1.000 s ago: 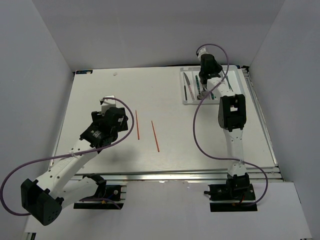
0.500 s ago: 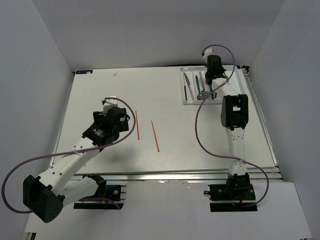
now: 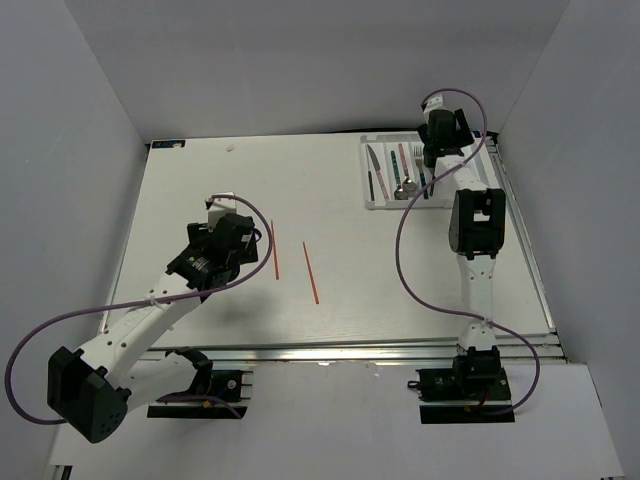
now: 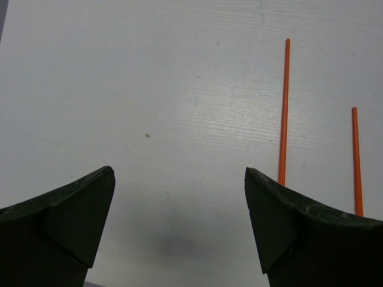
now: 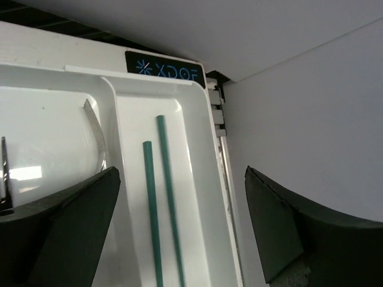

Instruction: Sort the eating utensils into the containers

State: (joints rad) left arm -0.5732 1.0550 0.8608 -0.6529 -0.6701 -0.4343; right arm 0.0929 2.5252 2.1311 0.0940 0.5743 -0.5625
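Two red chopsticks [image 3: 275, 250] [image 3: 311, 271] lie loose on the table's middle; in the left wrist view they [image 4: 283, 113] [image 4: 356, 161] run ahead to the right. My left gripper [image 3: 248, 242] [image 4: 179, 173] hovers open just left of them, with nothing between its fingers. The white tray [image 3: 366, 175] at the back right holds a knife [image 3: 372, 165], a pink-handled spoon [image 3: 403, 165] and a fork [image 3: 418, 162] in its containers. My right gripper [image 3: 441, 150] [image 5: 179, 173] is open above the tray's far right corner. Two teal chopsticks [image 5: 149, 209] [image 5: 169, 197] lie in the rightmost container [image 5: 194, 179] below it.
White enclosure walls stand close behind and right of the tray [image 5: 299, 119]. A metal rail [image 3: 525, 260] runs along the table's right edge. A small dark label [image 3: 168, 144] sits at the back left corner. Purple cables loop off both arms.
My right gripper has moved right across the tray towards its far right corner and has gone from shut to open. The left arm has barely shifted.
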